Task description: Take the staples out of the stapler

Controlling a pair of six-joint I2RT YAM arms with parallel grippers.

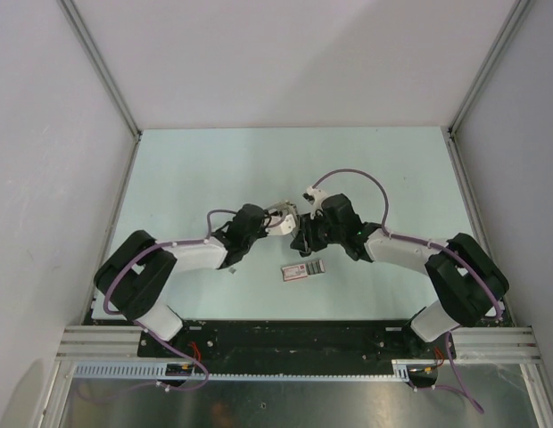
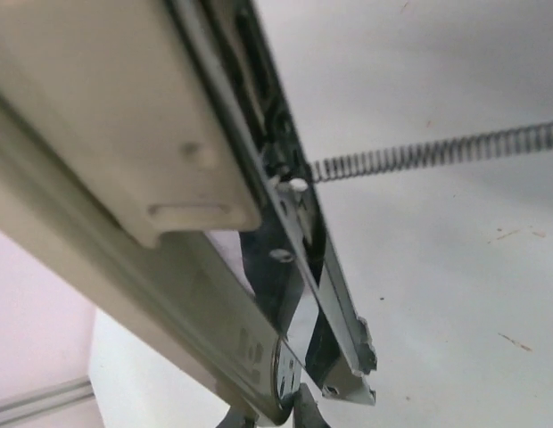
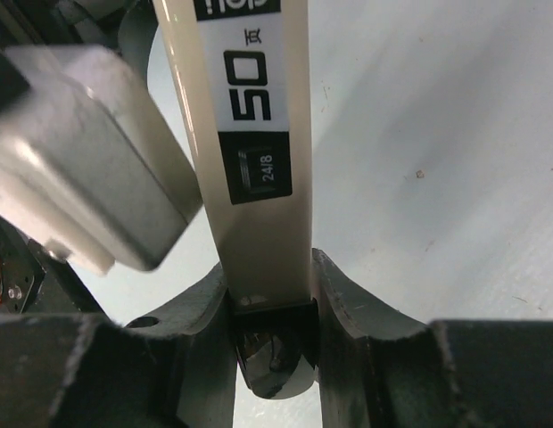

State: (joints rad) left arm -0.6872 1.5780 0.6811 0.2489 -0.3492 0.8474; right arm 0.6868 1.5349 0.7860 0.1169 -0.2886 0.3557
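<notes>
Two arms are bolted at the near edge of the table (image 1: 187,178), and both are bent inward so that the grippers meet over its middle. A flat pink-and-grey box (image 1: 303,268) is seen lying on the table just nearer than that meeting point, apart from both grippers. The stapler (image 3: 259,241) is held above the table between the two grippers and is swung open. Its cream arm, marked 50 and 24/8, is clamped at one end between the narrowed fingers of the right gripper (image 3: 269,290). The part with the metal rail is pinched at its end by the left gripper (image 2: 269,412), whose fingers are drawn close on it. A thin coil spring (image 2: 419,153) is stretched out sideways from the rail. The staples cannot be made out in the rail.
</notes>
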